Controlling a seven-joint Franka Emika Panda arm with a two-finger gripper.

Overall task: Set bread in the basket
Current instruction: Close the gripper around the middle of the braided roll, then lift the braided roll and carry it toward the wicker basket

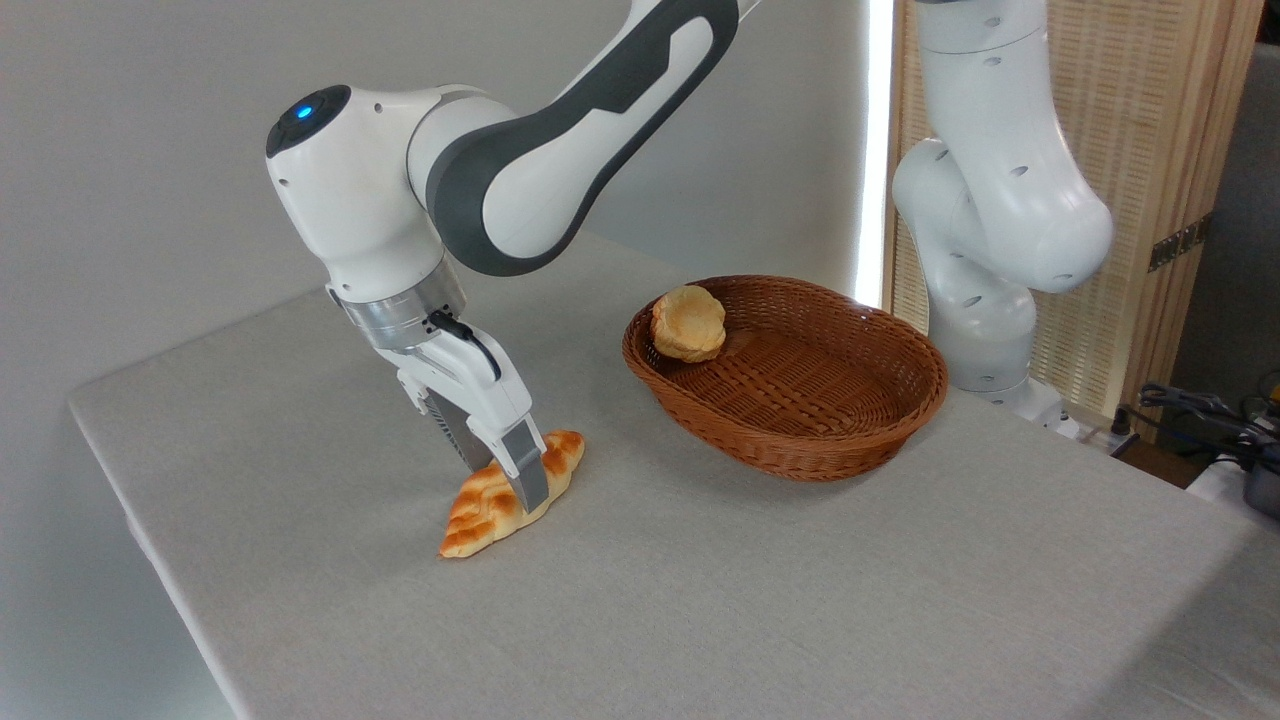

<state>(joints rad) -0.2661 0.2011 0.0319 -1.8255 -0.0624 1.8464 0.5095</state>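
The gripper (512, 478) comes down at a slant onto the middle of the bread (510, 495), its two grey fingers (528, 470) set either side of the loaf's width but still wide open, so it is not yet closed on the bread, which lies on the table (700, 600) or just at its surface. The loaf is long and braided, golden-orange with paler creases, tapering to points; its long axis runs on a diagonal, one tip toward the near left edge of the table, the other toward the basket (790, 440). The gripper body is white plastic under a ribbed metal wrist ring, with a black cable looping at its side. The table is covered in a pale grey, finely woven cloth. To the right of the bread, well apart from it, stands the oval brown wicker basket, shallow with flared sides and a woven floor. A round, pale-golden bun (688, 322) leans against the inside of its far left wall. Behind the basket rises a second smooth white arm, in front of a slatted wooden screen (1150, 150).
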